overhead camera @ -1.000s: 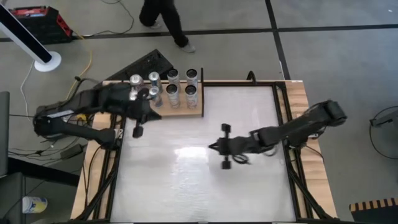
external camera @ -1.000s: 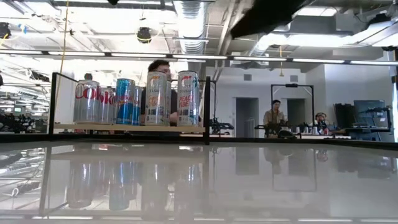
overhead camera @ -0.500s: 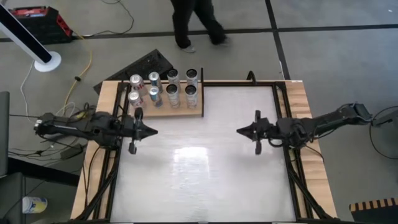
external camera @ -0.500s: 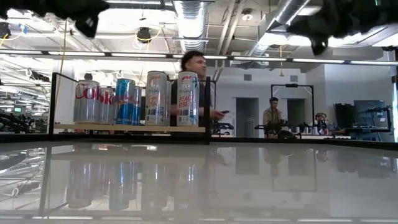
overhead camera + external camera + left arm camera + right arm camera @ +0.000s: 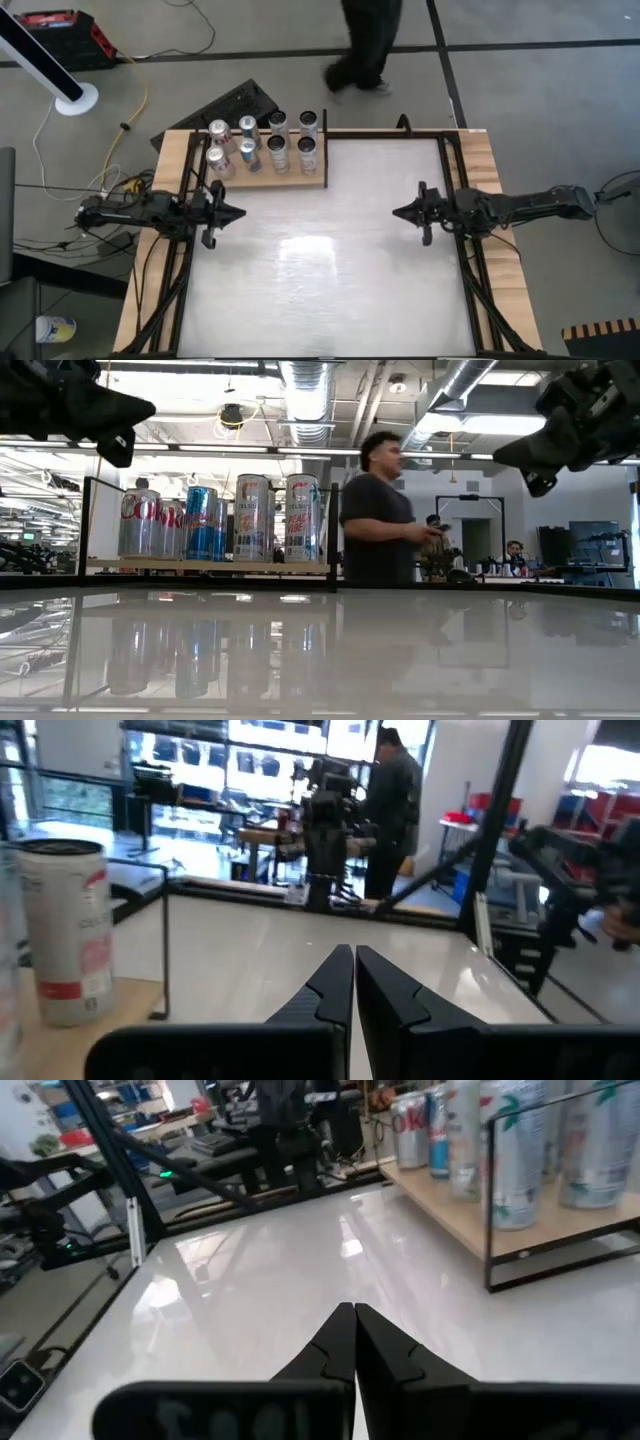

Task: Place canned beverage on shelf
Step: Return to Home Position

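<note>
**While cans (image 5: 278,150) line the shelf (image 5: 270,182), nothing is gripped**

The shelf, at the bench's (image 5: 320,290) far left corner, bears eight cans. Left end effector (image 5: 240,212) and right end effector (image 5: 397,212) hover at opposite sides, fingers pressed together, holding nothing.

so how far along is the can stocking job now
Done: eight tall metal drink cans stand in two rows on the pale wooden shelf board. In hand: nothing; the left gripper and right gripper are shut, empty, at opposite sides of the glossy white table. Left: apparently nothing, as every can in view is shelved.
</note>
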